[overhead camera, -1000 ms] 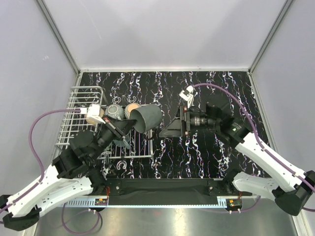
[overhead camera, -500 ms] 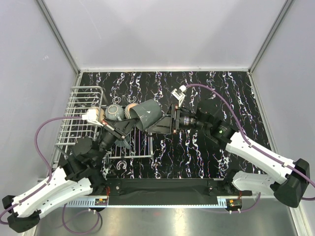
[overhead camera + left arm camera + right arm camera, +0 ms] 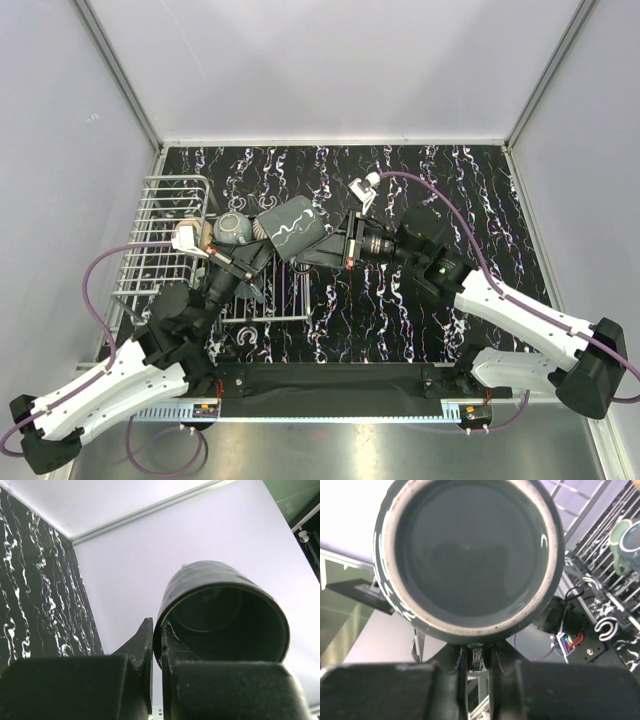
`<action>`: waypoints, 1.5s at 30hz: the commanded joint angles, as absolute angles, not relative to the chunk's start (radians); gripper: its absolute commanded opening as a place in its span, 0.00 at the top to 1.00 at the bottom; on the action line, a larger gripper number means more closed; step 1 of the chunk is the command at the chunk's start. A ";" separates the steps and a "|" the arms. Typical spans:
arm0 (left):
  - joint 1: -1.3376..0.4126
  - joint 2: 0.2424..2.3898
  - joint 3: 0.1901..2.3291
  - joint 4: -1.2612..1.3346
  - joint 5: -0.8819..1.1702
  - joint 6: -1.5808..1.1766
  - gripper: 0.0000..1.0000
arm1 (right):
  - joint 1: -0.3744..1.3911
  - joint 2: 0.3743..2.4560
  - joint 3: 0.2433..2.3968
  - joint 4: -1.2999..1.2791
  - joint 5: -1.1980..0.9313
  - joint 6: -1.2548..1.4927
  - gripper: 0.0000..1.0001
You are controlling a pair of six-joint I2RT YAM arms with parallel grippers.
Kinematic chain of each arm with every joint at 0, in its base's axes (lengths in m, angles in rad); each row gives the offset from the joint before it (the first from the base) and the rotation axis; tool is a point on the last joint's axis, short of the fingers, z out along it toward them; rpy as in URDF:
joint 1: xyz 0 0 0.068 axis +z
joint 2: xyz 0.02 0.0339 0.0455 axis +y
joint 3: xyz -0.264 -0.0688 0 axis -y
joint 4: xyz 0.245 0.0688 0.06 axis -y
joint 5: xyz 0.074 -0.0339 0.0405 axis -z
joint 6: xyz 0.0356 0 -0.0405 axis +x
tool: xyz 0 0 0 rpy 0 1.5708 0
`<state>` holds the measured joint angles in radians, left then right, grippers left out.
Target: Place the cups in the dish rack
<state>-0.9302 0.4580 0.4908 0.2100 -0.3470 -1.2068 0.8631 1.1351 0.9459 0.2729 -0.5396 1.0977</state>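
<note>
Handover underway: left hand (image 3: 156, 635) is pinching shut on the rim of the dark cup (image 3: 292, 228), holding it aloft, with the dish rack (image 3: 150, 215) lying below-left of that hand. Right hand (image 3: 476, 656) is sitting nearly shut at the cup's base edge, and what it is pinching is the cup. Next move is probably calling for one hand to let go.

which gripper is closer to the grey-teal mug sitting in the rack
Left. The left gripper is close beside the grey-teal mug, over the dish rack; the right gripper is farther, past the dark cup.
</note>
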 commanded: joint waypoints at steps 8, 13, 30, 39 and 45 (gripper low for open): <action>-0.936 0.408 0.661 -0.153 -0.432 -1.183 0.16 | 0.862 1.140 1.009 0.153 -0.342 0.968 1.00; -0.936 0.374 0.748 -0.441 -0.540 -1.181 0.06 | 0.864 1.164 1.120 -0.093 -0.230 0.801 1.00; -0.936 0.471 1.006 -0.736 -0.660 -0.963 0.07 | 1.196 1.678 1.489 -0.613 0.475 0.718 1.00; -0.936 0.456 0.954 -0.696 -0.621 -0.968 0.07 | 1.227 1.790 1.532 -0.600 0.508 0.703 1.00; -0.936 0.457 0.956 -0.690 -0.614 -0.971 0.07 | 1.229 1.839 1.554 -0.574 0.500 0.686 1.00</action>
